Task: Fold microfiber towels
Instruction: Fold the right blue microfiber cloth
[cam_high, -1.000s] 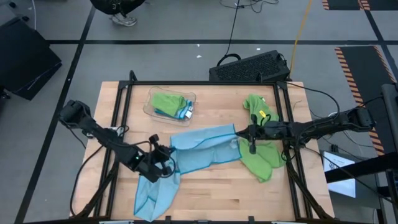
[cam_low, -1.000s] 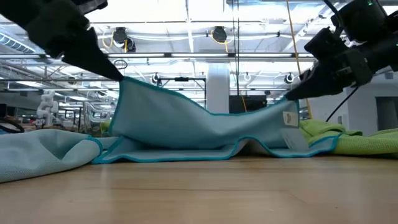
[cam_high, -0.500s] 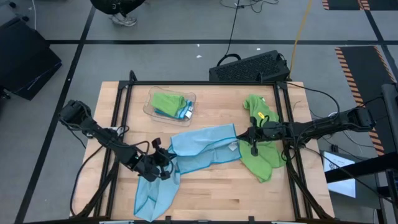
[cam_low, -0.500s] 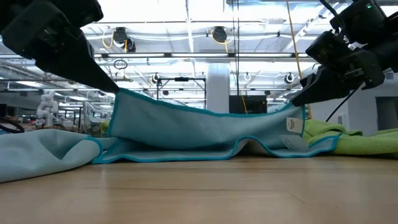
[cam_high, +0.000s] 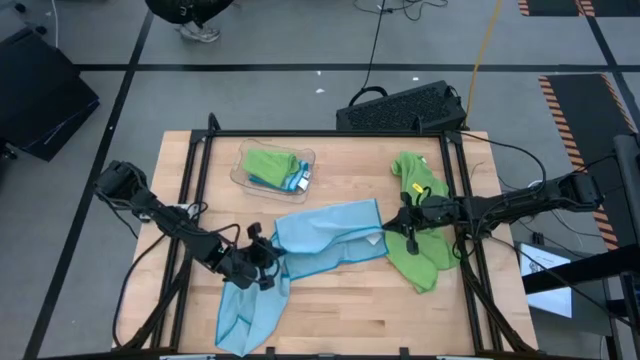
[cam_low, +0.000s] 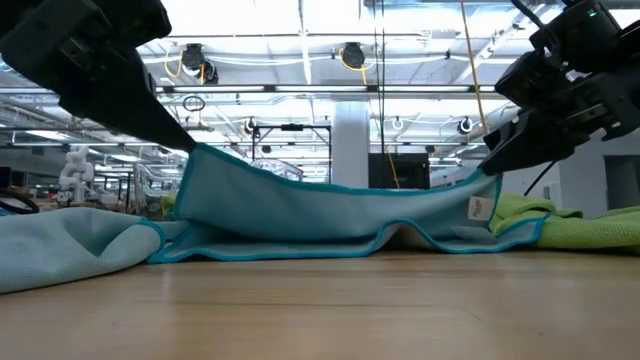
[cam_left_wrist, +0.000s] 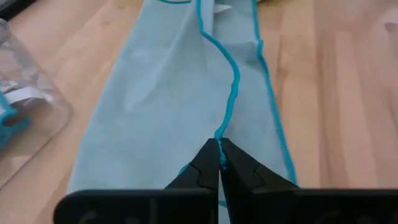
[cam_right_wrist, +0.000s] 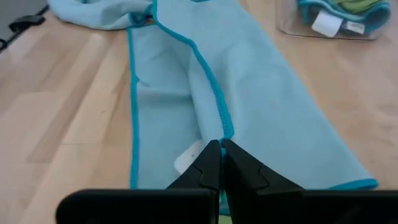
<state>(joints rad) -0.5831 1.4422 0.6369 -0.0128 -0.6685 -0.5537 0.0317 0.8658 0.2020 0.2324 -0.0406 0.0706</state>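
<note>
Light blue towel (cam_high: 325, 237) stretches across the middle of the surface (cam_high: 340, 320), its two ends lifted. The left gripper (cam_high: 272, 262) pinches one teal hem with fingers closed; the right gripper (cam_high: 392, 224) pinches the other. Lime green towels (cam_high: 420, 250) lie by the right edge. Toward the far edge, a clear tray (cam_high: 243, 173) holds folded cloths.

tray (cam_left_wrist: 25, 118): cut by frame edge | contents blurred | towel tag (cam_low: 478, 208): print illegible

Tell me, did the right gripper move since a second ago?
Yes. The right gripper, shut on the blue towel, slid a little rightward, away from the clear tray, pulling the towel's edge flatter.
</note>
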